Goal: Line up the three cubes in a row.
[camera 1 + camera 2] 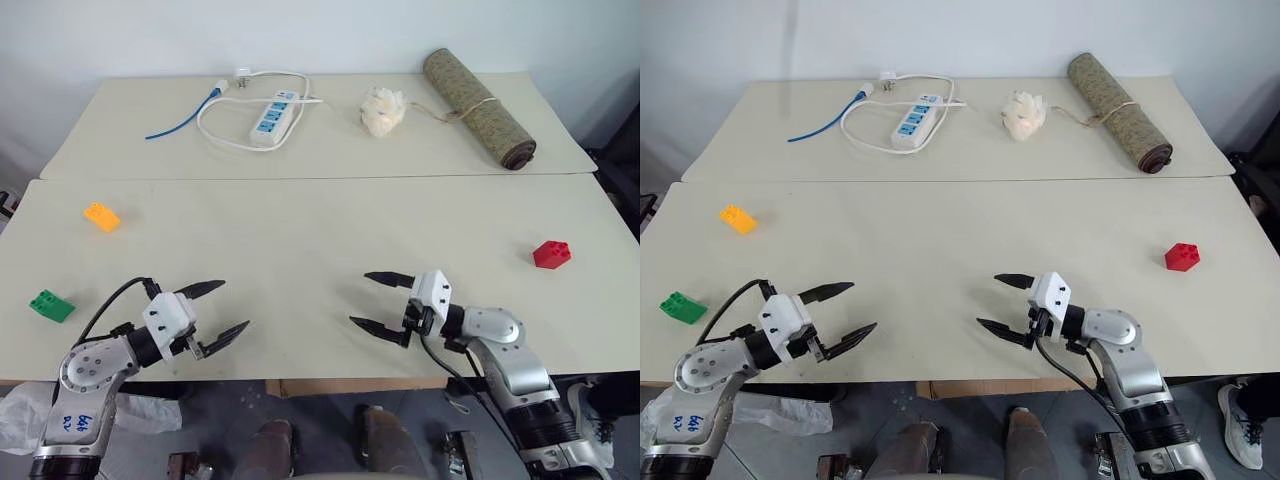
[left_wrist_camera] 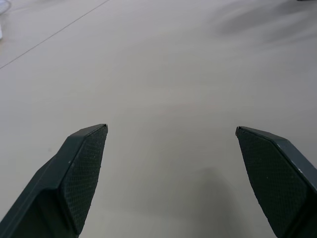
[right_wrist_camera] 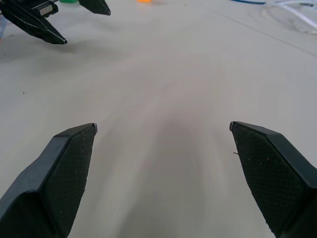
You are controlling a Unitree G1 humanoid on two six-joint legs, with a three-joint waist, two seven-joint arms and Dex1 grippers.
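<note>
cubes: red cube (image 1: 551, 254), green cube (image 1: 50, 305), orange-yellow cube (image 1: 101, 216) lying well apart around my grippers
handling: I'm judging them light, rigid, slippery; pinching the flat sides
left gripper (image 1: 216, 312): gaping wide, empty
right gripper (image 1: 378, 300): gaping wide, empty

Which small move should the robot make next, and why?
Probably move the open right gripper toward the red brick, the closest one. All three bricks lie far apart: orange brick far left, red brick far right; nothing is held.

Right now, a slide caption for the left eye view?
Both tools, left and right, open; orange brick, green brick, red brick scattered.
</note>
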